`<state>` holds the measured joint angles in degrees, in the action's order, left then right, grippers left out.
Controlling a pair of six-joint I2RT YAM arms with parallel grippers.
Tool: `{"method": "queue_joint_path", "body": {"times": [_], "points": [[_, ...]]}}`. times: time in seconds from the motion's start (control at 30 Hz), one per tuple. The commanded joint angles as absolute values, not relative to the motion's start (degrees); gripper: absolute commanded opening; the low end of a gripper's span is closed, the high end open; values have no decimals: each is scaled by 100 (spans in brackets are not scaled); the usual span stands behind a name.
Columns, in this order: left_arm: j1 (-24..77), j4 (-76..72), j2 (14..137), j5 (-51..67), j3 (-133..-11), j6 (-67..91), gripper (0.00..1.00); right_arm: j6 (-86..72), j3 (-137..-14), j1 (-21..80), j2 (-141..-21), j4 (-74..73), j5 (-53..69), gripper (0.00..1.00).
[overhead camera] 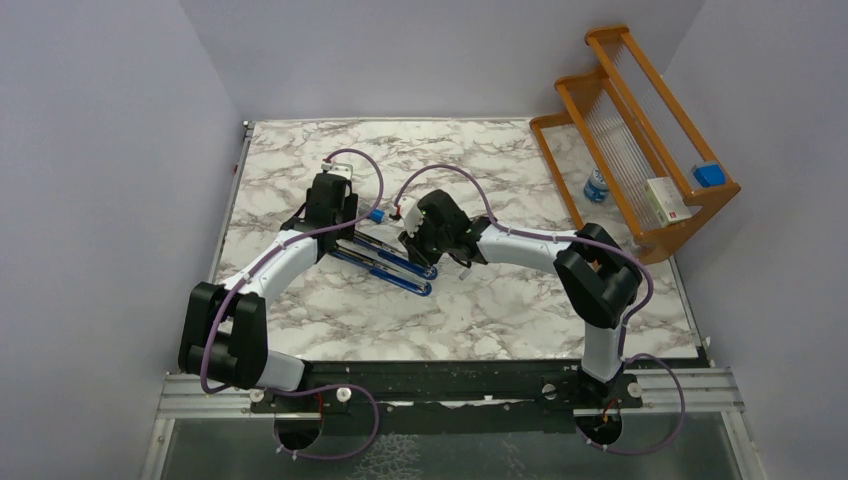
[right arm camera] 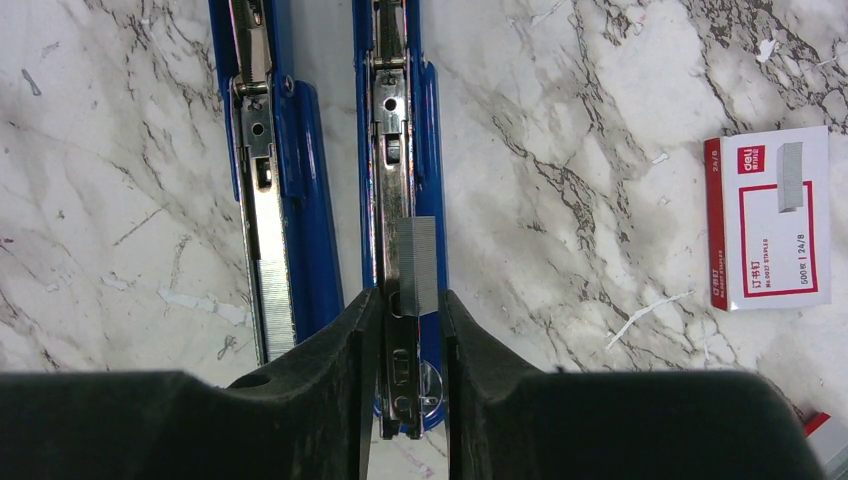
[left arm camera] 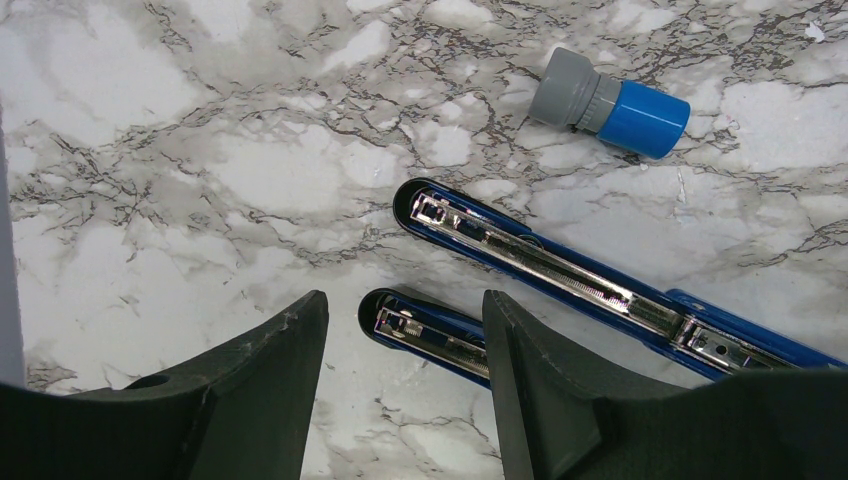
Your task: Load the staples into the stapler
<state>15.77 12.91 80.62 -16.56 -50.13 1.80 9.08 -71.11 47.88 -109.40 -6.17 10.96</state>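
Lying opened out flat on the marble surface [right arm camera: 600, 120], two blue staplers are resting side by side, and a silvery strip of staples [right arm camera: 417, 260] is sitting on the metal channel of the one nearer the white staple box [right arm camera: 770, 220]. The right claw [right arm camera: 410, 305] is hovering over that channel, released, its tips standing narrowly parted either side of the strip's near end. The left claw [left arm camera: 404, 298] is hanging spread wide and empty, the rounded end of one stapler showing between its fingers, with a blue-capped cylinder [left arm camera: 610, 102] lying apart beyond.
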Motion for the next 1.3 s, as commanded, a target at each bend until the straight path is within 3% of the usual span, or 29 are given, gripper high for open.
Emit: {"method": "queue_joint_path", "body": {"times": [0.0,0.4,0.77,1.27], "points": [[1591,1195,7923,-1705,-5133,122,61,887,-7113,4790,-10855,-869,1149,31],[1590,1195,7918,-1714,-5141,118,61,479,-6926,4649,-10517,-19,1177,38],[1591,1203,7919,-1727,-5133,114,61,-480,-6793,3968,-10901,311,2624,47],[1590,1200,7901,-1723,-5126,108,61,-948,-6826,3769,-11376,421,3497,47]]}}
